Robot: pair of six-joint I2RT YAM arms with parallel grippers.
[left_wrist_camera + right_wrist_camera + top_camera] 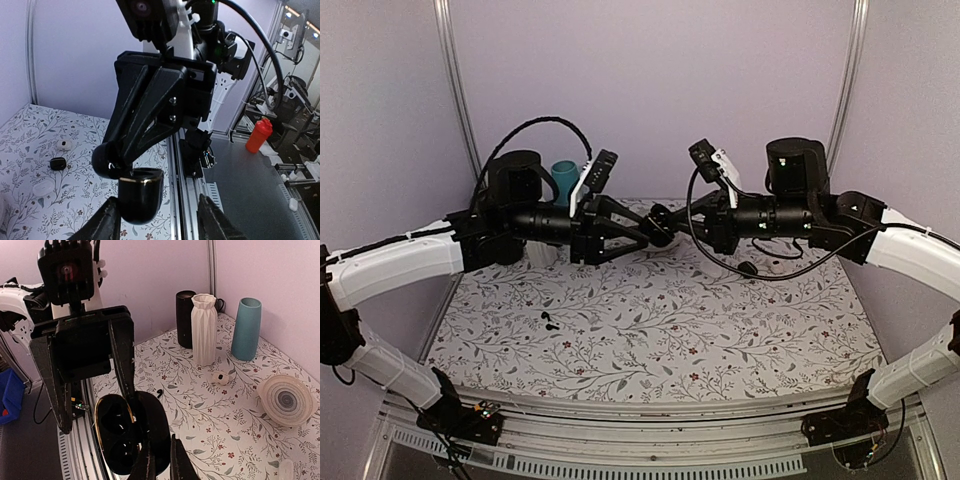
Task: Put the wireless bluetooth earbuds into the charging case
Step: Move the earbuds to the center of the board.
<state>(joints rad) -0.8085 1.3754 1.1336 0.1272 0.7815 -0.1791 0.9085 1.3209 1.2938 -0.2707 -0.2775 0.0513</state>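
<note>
Overhead, table (pixel 720 340): floral cloth, both arms meeting in the air above its rear half. Left gripper (pixel 157 205): fingers spread either side of the charging case (pixel 117 435), holding nothing. Right gripper (pixel 160 455): pinched on the case, lid open. White vase (pixel 204 330), teal vase (pixel 245 330): back-left corner. Wireless bluetooth earbuds (pixel 548 320): on the cloth, left of centre, well apart from the vases.

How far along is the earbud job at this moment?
Done: the charging case is lifted, lid open, clamped by the right gripper. In hand: the left gripper stands open at the case, gripping nothing. Left: both wells look empty; both earbuds lie on the cloth. Neither is inserted.
</note>
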